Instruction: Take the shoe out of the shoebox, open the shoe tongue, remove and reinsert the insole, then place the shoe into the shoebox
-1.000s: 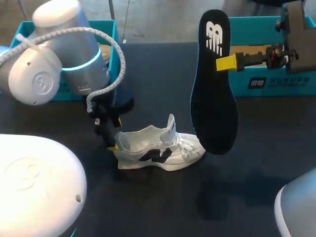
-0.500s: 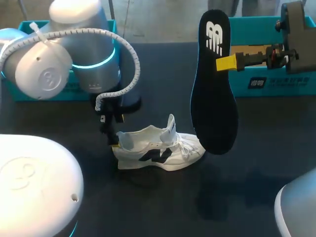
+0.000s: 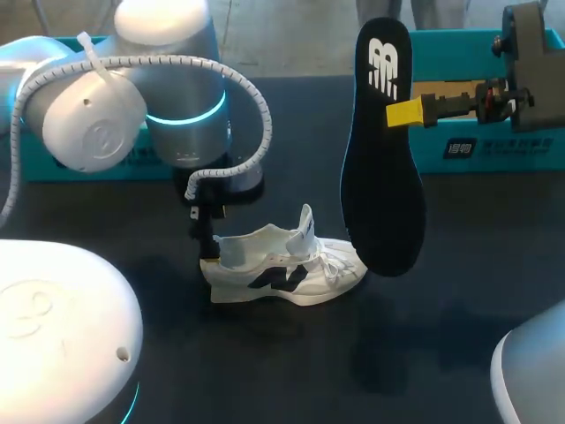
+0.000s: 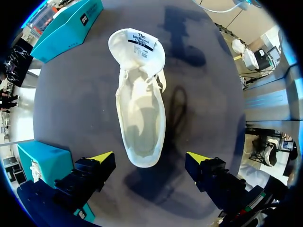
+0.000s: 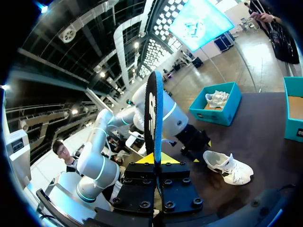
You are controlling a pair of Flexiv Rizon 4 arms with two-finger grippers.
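By the shoe (image 3: pixel 282 269), left gripper (image 4: pixel 150 157) — spread open — has shifted right; right gripper (image 5: pixel 155 159) clamps insole (image 3: pixel 381 177).

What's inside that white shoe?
Only pale lining; the shoe is empty. Its dark insole hangs outside, in the right gripper. The toe end, under the tongue, is hidden.

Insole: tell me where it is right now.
Head view, right of middle: the insole hangs upright, pinched in the right end effector, its lower end just right of the toe of the white sneaker, in front of the teal shoebox.
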